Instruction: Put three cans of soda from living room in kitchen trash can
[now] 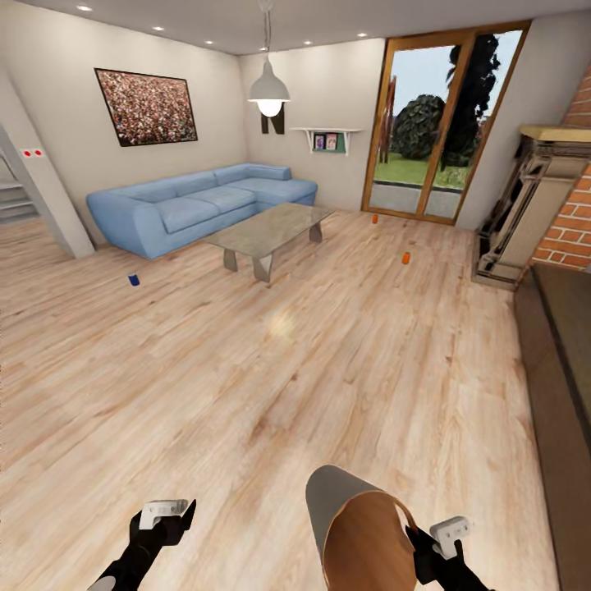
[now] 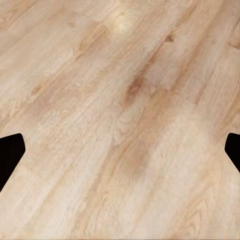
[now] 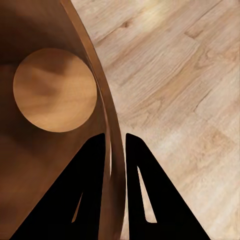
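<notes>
Room: the living room is seen from the head view, with a light wood plank floor [image 1: 246, 369] all over and a long light-blue corner sofa [image 1: 197, 205] set against the far wall.

Doors: wood-framed glass doors [image 1: 443, 123] are seen at the far right, greenery behind them.

Desk: a low glass-topped coffee desk [image 1: 271, 231] is parked just in front of the sofa.

Blue can: a small blue cylindrical soda can [image 1: 134, 280] is stood upright on the floor, left of the desk and near the sofa's end.

Orange cans: one small orange soda can [image 1: 405, 258] is stood on the floor right of the desk; a second orange can [image 1: 374, 219] is placed further back, close to the glass doors. All three are well apart from each other.

Bin: the small round tapering trash can [image 1: 361, 525], pale grey outside and wood-brown inside, is held tilted at the bottom of the head view, its mouth turned toward the camera.

Right tool [image 3: 116, 150]: clenched on the bin's rim, one finger inside the wall and one outside; the round brown bottom is seen past it in the wrist view.

Left tool [image 1: 168, 510]: held over bare floor, spread wide apart, nothing gripped.

Extras: a white pendant lamp [image 1: 269, 92] and a framed picture [image 1: 148, 107] are up top.
</notes>
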Robot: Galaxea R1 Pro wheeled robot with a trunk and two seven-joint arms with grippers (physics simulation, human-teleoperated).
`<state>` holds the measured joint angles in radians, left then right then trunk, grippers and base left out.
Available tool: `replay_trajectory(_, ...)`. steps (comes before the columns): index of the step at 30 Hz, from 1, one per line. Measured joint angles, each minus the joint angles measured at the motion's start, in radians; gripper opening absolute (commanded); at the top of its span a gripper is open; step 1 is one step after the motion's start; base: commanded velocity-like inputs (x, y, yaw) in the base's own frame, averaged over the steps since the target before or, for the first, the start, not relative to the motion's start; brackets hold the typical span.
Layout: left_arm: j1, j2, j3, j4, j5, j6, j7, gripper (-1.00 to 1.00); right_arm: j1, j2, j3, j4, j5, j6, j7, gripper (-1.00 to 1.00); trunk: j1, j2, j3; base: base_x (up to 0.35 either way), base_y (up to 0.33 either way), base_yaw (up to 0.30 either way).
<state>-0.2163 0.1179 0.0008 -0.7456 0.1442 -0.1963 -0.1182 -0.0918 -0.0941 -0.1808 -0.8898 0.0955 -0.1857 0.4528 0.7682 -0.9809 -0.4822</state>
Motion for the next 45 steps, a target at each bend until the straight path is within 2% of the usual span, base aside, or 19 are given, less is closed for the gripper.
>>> replay_trajectory(5, 0.000, 0.000, 0.000, 0.000, 0.000, 0.000, 0.000, 1.00, 0.000, 0.000, -0.001, 0.000, -0.001, 0.000, 0.000, -1.00, 0.000, 0.000, 0.000, 0.100, 0.275, 0.000)
replay_trajectory(13, 0.000, -0.001, 0.000, 0.000, -0.001, 0.000, 0.000, 1.00, 0.000, 0.000, -0.028, 0.000, -0.002, 0.001, -0.001, -1.00, 0.000, 0.000, 0.000, 0.100, 0.271, 0.000)
replay_trajectory(22, 0.000, 0.000, -0.001, 0.000, -0.001, 0.001, 0.000, 1.00, 0.000, 0.001, -0.027, 0.000, 0.002, 0.000, 0.000, -1.00, 0.000, 0.000, 0.000, 0.127, 0.210, 0.000)
replay_trajectory(45, 0.000, 0.000, -0.001, 0.000, -0.002, 0.002, 0.000, 1.00, -0.001, 0.004, -0.025, 0.002, 0.006, 0.000, 0.000, -1.00, 0.000, 0.000, 0.000, 0.310, 0.020, 0.010)
